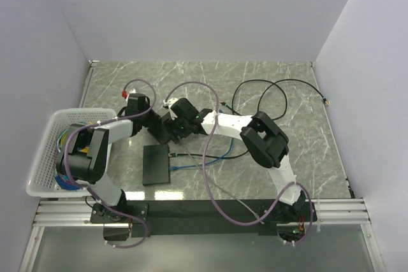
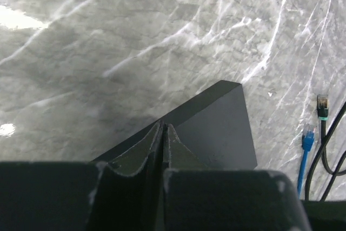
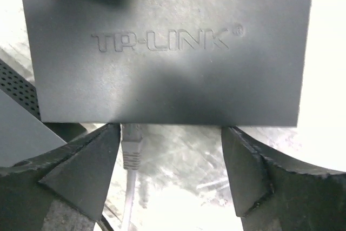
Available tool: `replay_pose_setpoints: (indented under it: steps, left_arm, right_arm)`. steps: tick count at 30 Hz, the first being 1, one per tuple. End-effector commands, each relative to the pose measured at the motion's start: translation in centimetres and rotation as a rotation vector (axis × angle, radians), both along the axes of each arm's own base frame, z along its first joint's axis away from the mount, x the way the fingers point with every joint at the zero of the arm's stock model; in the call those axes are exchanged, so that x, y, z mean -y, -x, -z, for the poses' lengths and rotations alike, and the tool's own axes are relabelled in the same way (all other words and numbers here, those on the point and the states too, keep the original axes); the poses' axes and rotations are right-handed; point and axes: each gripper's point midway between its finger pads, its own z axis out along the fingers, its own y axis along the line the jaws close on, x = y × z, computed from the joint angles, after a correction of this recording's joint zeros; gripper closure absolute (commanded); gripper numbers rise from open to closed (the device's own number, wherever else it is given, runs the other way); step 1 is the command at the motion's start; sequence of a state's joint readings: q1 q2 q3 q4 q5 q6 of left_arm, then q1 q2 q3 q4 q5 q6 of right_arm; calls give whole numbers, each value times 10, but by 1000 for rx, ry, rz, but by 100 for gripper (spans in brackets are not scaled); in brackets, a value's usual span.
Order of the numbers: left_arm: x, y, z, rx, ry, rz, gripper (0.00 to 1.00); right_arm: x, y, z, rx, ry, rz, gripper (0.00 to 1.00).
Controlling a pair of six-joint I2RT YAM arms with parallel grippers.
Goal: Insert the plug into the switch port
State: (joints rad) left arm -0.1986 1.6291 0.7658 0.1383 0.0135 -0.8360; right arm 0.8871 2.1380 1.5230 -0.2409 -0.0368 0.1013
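Left tool point(image 2: 164, 133): fingers pressed together, empty, at the switch point(image 2: 216, 123) edge.
Right tool point(image 3: 170, 133): spread wide, gripping nothing.
Plug point(image 3: 131, 147): at the switch edge (between the right fingers, touching neither).
Nearby: blue plug point(image 2: 308, 136), black-cable plug point(image 2: 323, 106), on tabletop point(image 2: 108, 52).

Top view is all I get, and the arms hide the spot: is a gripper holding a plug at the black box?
Observer: No. The right gripper stands open; a pale plug sits ungripped between its fingers, right at the edge of the black box.
Operator: What about the blue one nearby?
Observer: The blue plug lies on the table, clear of the box, with a green-banded plug beside it.
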Motion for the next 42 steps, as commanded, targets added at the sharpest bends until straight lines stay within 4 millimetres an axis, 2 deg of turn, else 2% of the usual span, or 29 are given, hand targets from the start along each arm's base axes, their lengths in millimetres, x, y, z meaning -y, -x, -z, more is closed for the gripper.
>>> replay_pose_setpoints:
  steps: [1, 2, 4, 5, 7, 9, 13, 16, 20, 25, 32, 38, 42]
  left_arm:
    - [6, 38, 37, -223, -25, 36, 90]
    - [3, 34, 37, -223, -32, 22, 89]
    - [1, 30, 37, -222, -35, 8, 84]
    - [0, 27, 37, -225, -37, 3, 83]
    - [-2, 24, 37, -226, -44, -7, 79]
    - [-3, 21, 36, -231, -46, -10, 77]
    - [-9, 16, 34, -224, -47, -23, 73]
    - [-16, 12, 30, -211, -45, -39, 72]
    - [-29, 10, 32, -210, -50, -60, 73]
    - [-33, 10, 33, -202, -51, -48, 76]
    - [-32, 12, 46, -220, -35, -34, 80]
    - [-28, 10, 47, -217, -32, 13, 89]
    - [-26, 15, 49, -238, -39, 43, 99]
  right_arm:
    - [0, -14, -39, 100, -99, 53, 18]
    - [-1, -9, -50, 93, -129, 47, 17]
    - [5, 0, -48, 73, -128, 58, 16]
    - [7, 2, -58, 78, -142, 58, 16]
    - [14, 12, -56, 65, -137, 60, 16]
    - [16, 18, -64, 65, -156, 63, 18]
    - [21, 32, -59, 30, -170, 54, 21]
    - [17, 34, -54, 11, -169, 48, 28]
    - [10, 39, -45, -20, -165, 29, 33]
    - [4, 46, -33, -42, -150, 13, 43]
    - [-3, 58, -6, -61, -82, -18, 61]
    - [-3, 50, 2, -49, -48, -3, 78]
    - [-6, 44, 2, -31, -36, 3, 82]
